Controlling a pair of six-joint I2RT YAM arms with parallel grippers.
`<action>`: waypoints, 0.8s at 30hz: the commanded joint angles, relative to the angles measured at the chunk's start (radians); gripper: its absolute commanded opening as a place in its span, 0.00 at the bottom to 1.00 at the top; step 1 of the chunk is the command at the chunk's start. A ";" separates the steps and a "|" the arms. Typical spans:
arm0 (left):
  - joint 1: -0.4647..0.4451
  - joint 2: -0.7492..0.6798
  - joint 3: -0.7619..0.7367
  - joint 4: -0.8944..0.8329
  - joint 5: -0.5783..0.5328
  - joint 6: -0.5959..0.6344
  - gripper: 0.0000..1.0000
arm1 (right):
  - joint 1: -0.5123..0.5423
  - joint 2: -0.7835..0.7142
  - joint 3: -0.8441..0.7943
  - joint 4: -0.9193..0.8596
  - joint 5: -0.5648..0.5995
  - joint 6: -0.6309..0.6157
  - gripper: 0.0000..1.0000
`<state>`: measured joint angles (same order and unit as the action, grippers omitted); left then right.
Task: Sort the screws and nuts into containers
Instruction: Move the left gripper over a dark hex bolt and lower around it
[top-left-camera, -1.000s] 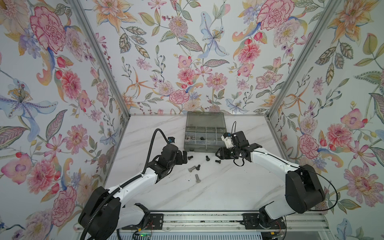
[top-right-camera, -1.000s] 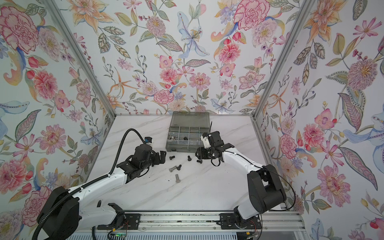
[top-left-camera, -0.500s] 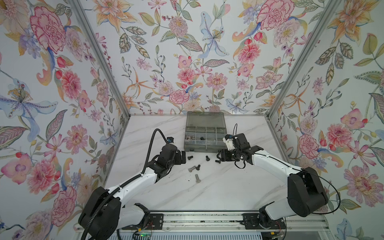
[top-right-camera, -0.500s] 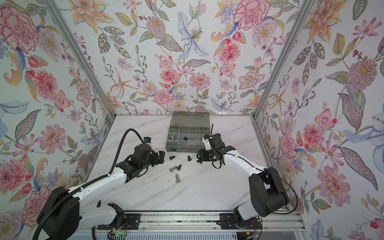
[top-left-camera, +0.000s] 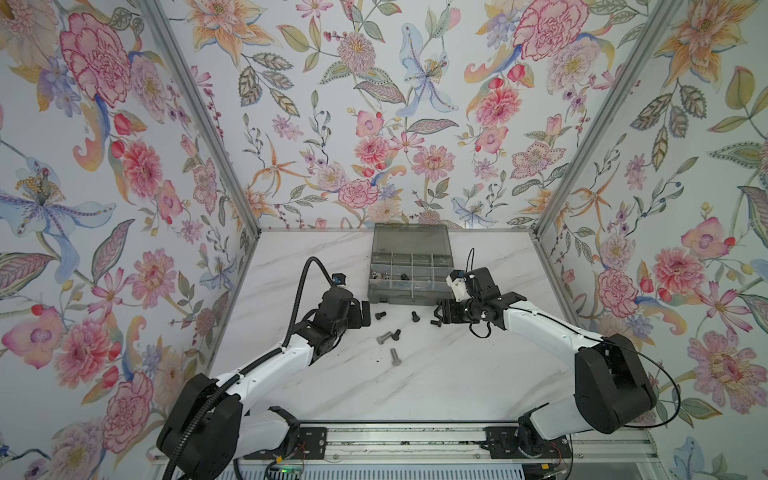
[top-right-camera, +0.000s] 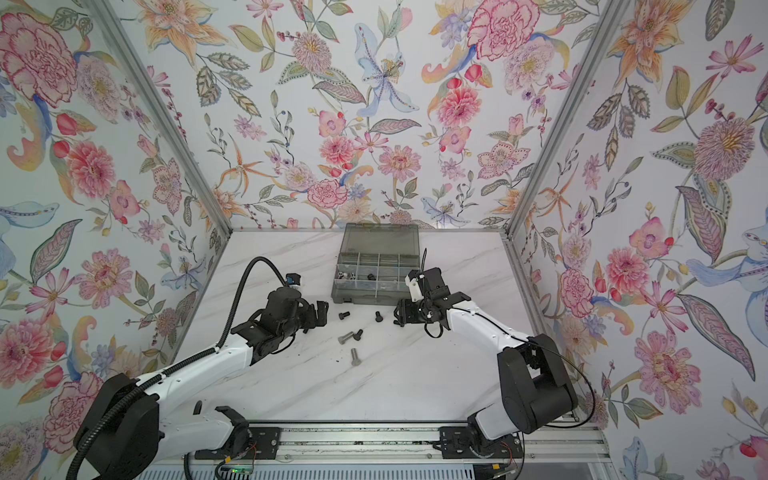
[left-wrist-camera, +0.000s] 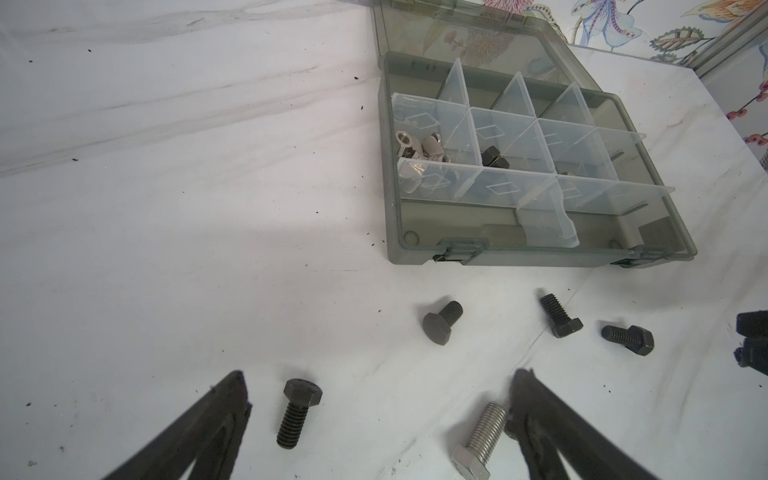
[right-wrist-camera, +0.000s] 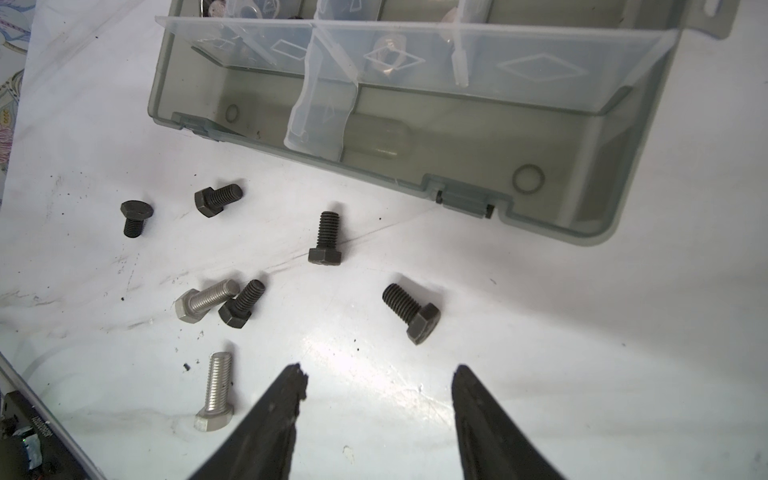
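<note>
Right wrist view: right tool (right-wrist-camera: 379, 376) half-parted, empty, poised below a black screw (right-wrist-camera: 411, 312) lying mid-frame on the counter (right-wrist-camera: 540, 332), the containers (right-wrist-camera: 552, 137) above it. Pickup seems under way; next it should advance and clench. Left tool (left-wrist-camera: 381, 376) is released and empty.

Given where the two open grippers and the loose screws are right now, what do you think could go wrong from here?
The right gripper is open just short of a black screw lying askew to its fingers; closing there may roll it away. The left gripper is open over a second black screw, with a silver screw right beside one finger, so closing could drag both.
</note>
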<state>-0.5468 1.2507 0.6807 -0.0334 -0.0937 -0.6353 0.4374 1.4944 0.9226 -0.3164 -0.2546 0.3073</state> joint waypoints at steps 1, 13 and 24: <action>0.018 -0.015 -0.013 -0.013 -0.010 0.022 0.99 | 0.005 0.012 -0.012 0.008 0.006 0.015 0.60; 0.031 -0.033 -0.028 -0.016 -0.010 0.021 0.99 | 0.009 0.007 -0.016 0.010 0.005 0.022 0.61; 0.038 -0.034 -0.036 -0.013 -0.005 0.022 0.99 | 0.012 0.010 -0.021 0.010 0.018 0.024 0.61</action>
<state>-0.5259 1.2381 0.6586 -0.0334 -0.0929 -0.6353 0.4393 1.4944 0.9184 -0.3161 -0.2527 0.3218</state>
